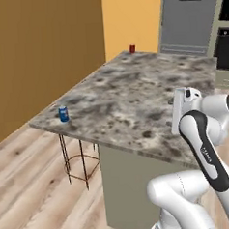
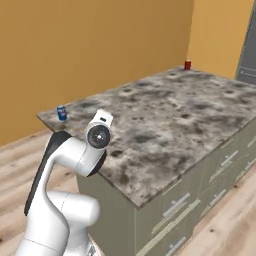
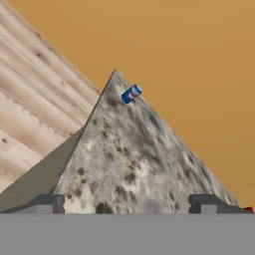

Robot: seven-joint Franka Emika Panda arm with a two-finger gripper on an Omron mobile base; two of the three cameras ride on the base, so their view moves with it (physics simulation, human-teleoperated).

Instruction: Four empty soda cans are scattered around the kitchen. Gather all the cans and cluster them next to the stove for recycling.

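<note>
A blue soda can with a white band [image 1: 63, 113] stands upright at the near left corner of the grey stone island counter [image 1: 134, 95]. It also appears as the blue can [image 2: 62, 113] and, tilted by the camera's roll, the blue can [image 3: 131, 93]. A red soda can [image 1: 132, 49] stands at the counter's far corner, also seen as the red can [image 2: 188, 64]. My gripper [image 3: 128, 205] is open, its fingertips [image 3: 50, 203] wide apart with nothing between them. It hovers over the counter's near side, well short of the blue can. The stove is out of view.
A wire-framed stool [image 1: 76, 160] stands under the counter's overhang at the left. A grey fridge [image 1: 187, 14] and a black wall oven [image 1: 225, 48] lie beyond the island. Drawer fronts [image 2: 200, 210] line the island's right side. Wood floor [image 1: 25, 190] surrounds it.
</note>
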